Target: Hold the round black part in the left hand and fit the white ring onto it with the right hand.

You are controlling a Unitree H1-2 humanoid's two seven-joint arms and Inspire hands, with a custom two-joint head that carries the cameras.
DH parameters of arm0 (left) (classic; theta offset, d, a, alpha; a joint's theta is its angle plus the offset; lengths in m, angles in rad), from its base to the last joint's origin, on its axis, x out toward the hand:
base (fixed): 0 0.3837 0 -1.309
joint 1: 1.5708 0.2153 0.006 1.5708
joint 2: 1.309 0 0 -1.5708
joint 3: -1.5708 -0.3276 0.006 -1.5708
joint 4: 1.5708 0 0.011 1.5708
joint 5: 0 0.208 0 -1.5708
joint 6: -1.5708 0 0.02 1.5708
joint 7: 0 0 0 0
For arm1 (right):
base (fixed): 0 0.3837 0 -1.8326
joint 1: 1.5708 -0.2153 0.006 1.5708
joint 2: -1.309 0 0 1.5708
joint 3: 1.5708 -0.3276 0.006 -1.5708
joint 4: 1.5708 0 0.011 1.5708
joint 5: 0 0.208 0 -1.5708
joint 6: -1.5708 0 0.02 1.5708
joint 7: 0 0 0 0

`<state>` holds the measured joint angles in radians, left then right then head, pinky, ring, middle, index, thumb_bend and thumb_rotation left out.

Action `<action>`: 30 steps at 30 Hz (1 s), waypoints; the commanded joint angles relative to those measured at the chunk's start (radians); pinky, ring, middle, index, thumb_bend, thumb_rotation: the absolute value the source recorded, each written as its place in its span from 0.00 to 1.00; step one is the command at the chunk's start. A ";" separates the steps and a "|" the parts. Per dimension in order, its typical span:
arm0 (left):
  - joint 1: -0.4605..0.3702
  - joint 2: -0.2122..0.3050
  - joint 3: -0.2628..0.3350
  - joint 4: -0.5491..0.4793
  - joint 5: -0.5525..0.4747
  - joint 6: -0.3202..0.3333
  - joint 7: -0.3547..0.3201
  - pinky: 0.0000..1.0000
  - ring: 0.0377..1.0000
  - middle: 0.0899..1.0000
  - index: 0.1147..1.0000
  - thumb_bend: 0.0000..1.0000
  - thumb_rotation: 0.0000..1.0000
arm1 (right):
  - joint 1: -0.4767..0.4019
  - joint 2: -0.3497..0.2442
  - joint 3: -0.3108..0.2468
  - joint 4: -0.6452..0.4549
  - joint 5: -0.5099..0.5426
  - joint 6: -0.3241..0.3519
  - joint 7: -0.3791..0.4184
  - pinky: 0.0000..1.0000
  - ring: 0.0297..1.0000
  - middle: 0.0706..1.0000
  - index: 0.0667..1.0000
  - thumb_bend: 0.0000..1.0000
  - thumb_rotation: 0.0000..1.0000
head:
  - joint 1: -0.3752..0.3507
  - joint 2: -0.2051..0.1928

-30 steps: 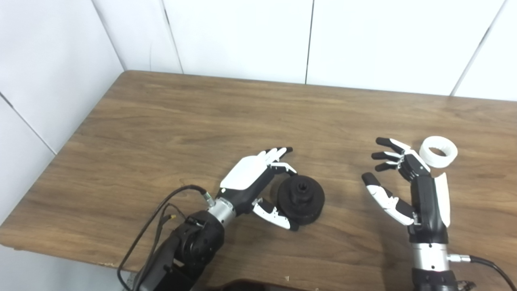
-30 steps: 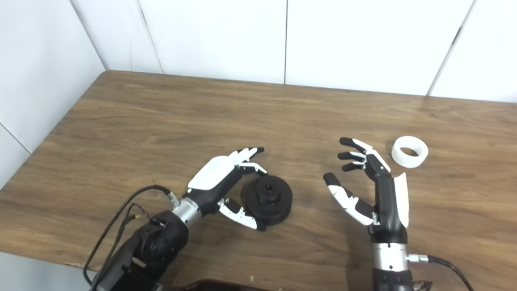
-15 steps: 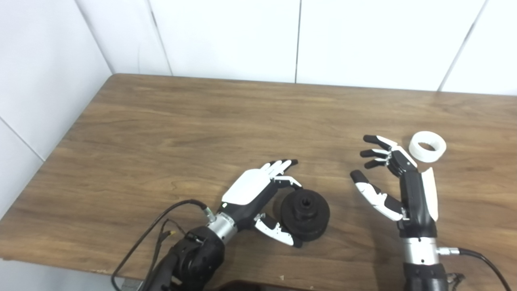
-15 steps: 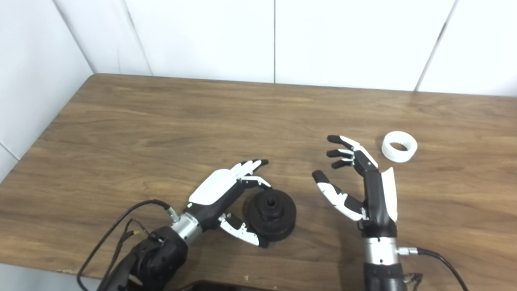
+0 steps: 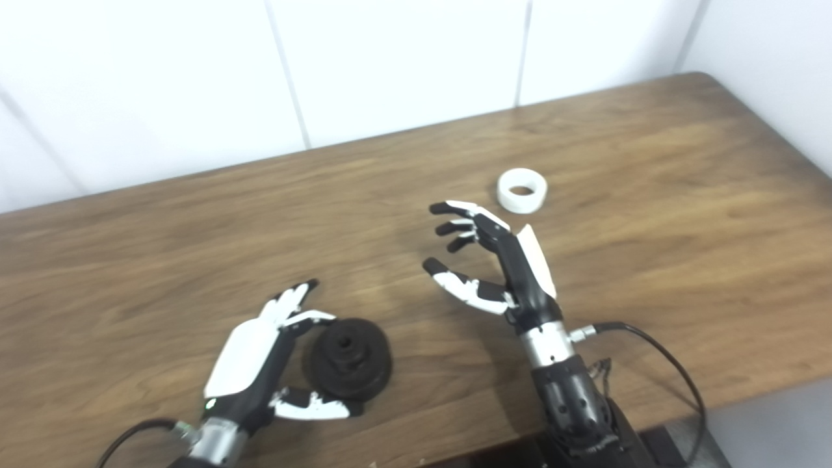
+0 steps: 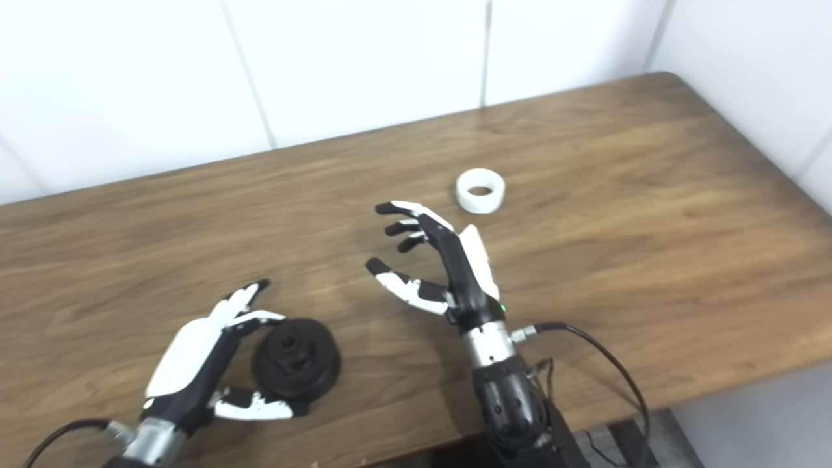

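The round black part point(image 5: 348, 358) lies flat on the wooden table point(image 5: 650, 214), near its front edge at the left. My left hand point(image 5: 260, 354) is cupped around its left side, fingers apart, thumb along the part's near rim, not lifting it. The white ring point(image 5: 522, 190) lies on the table farther back, right of centre. My right hand point(image 5: 494, 260) hovers open between the two objects, fingers spread and curled, a short way in front and left of the ring, holding nothing.
White wall panels stand behind the table. The table's right corner and right edge point(image 5: 767, 123) are in view, and its front edge point(image 5: 715, 403) runs just past my right forearm. A black cable point(image 5: 669, 364) trails from the right wrist.
The whole picture has swung to the right, so the camera has turned. Both hands and both objects keep about the same places on the table.
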<state>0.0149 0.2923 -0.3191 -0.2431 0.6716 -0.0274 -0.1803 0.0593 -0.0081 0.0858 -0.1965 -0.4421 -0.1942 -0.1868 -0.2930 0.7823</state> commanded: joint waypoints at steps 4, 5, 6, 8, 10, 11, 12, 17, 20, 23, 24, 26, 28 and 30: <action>-0.015 0.004 0.009 -0.016 -0.007 -0.030 0.011 1.00 1.00 1.00 0.57 0.98 0.32 | -0.014 -0.071 -0.047 -0.114 -0.110 0.104 0.055 0.62 0.74 0.80 0.75 0.51 0.37 | 0.005 -0.005; -0.014 0.004 0.010 -0.014 -0.009 -0.035 0.014 1.00 1.00 1.00 0.57 0.98 0.31 | -0.026 -0.086 -0.058 -0.130 -0.136 0.133 0.074 0.64 0.76 0.80 0.75 0.52 0.39 | 0.005 -0.005; -0.013 0.006 0.010 -0.011 -0.011 -0.039 0.016 1.00 1.00 1.00 0.57 0.98 0.31 | -0.038 -0.099 -0.065 -0.144 -0.157 0.159 0.092 0.65 0.77 0.81 0.76 0.53 0.39 | -0.004 -0.008; -0.012 0.008 0.013 -0.011 -0.015 -0.038 0.013 1.00 1.00 1.00 0.57 0.98 0.31 | -0.066 -0.126 -0.079 -0.166 -0.189 0.205 0.123 0.67 0.79 0.82 0.76 0.55 0.39 | -0.005 -0.008; -0.012 0.010 0.016 -0.012 -0.013 -0.039 0.011 1.00 1.00 1.00 0.57 0.98 0.31 | -0.090 -0.149 -0.087 -0.183 -0.218 0.246 0.145 0.70 0.81 0.83 0.76 0.56 0.40 | -0.008 -0.007; -0.012 0.011 0.016 -0.014 -0.010 -0.038 0.010 1.00 1.00 1.00 0.57 0.98 0.31 | -0.103 -0.165 -0.089 -0.192 -0.246 0.269 0.160 0.70 0.82 0.84 0.76 0.57 0.40 | -0.007 -0.007; -0.012 0.010 0.018 -0.015 -0.007 -0.035 0.008 1.00 1.00 1.00 0.57 0.98 0.32 | -0.118 -0.185 -0.090 -0.201 -0.278 0.294 0.176 0.71 0.83 0.85 0.77 0.58 0.43 | -0.007 -0.008; -0.010 0.003 0.021 -0.021 -0.005 -0.023 0.001 1.00 1.00 1.00 0.57 0.98 0.32 | -0.166 -0.245 -0.102 -0.229 -0.357 0.384 0.242 0.79 0.93 0.90 0.78 0.63 0.48 | -0.006 -0.010; -0.009 -0.002 0.021 -0.021 -0.003 -0.019 0.000 1.00 1.00 1.00 0.57 0.98 0.32 | -0.186 -0.273 -0.112 -0.224 -0.368 0.403 0.254 0.87 0.98 0.94 0.79 0.63 0.48 | -0.004 -0.011; -0.009 -0.006 0.023 -0.021 -0.007 -0.016 -0.004 1.00 1.00 1.00 0.57 0.98 0.31 | -0.204 -0.299 -0.120 -0.212 -0.383 0.418 0.263 0.96 1.00 0.98 0.80 0.65 0.51 | -0.005 -0.011; -0.009 -0.007 0.023 -0.020 -0.009 -0.018 -0.004 1.00 1.00 1.00 0.57 0.98 0.31 | -0.209 -0.308 -0.121 -0.208 -0.390 0.424 0.267 0.98 1.00 0.99 0.80 0.66 0.52 | -0.006 -0.011; -0.010 -0.009 0.022 -0.014 -0.007 -0.025 0.002 1.00 1.00 1.00 0.57 0.98 0.31 | -0.221 -0.327 -0.121 -0.197 -0.402 0.436 0.281 0.99 1.00 1.00 0.81 0.68 0.54 | -0.005 -0.013; -0.012 -0.011 0.021 -0.012 -0.003 -0.024 0.000 1.00 1.00 1.00 0.57 0.98 0.30 | -0.233 -0.343 -0.121 -0.182 -0.404 0.441 0.288 1.00 1.00 1.00 0.83 0.71 0.55 | -0.005 -0.014; -0.013 -0.012 0.019 -0.010 -0.002 -0.023 -0.001 1.00 1.00 1.00 0.57 0.98 0.31 | -0.243 -0.357 -0.117 -0.167 -0.404 0.449 0.300 0.99 1.00 1.00 0.91 0.76 0.59 | -0.003 -0.013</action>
<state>0.0212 0.2791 -0.3060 -0.2425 0.6677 -0.0397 -0.1878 -0.1389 -0.3449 -0.0234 -0.3561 -0.8377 0.2539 0.1111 -0.2961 0.7685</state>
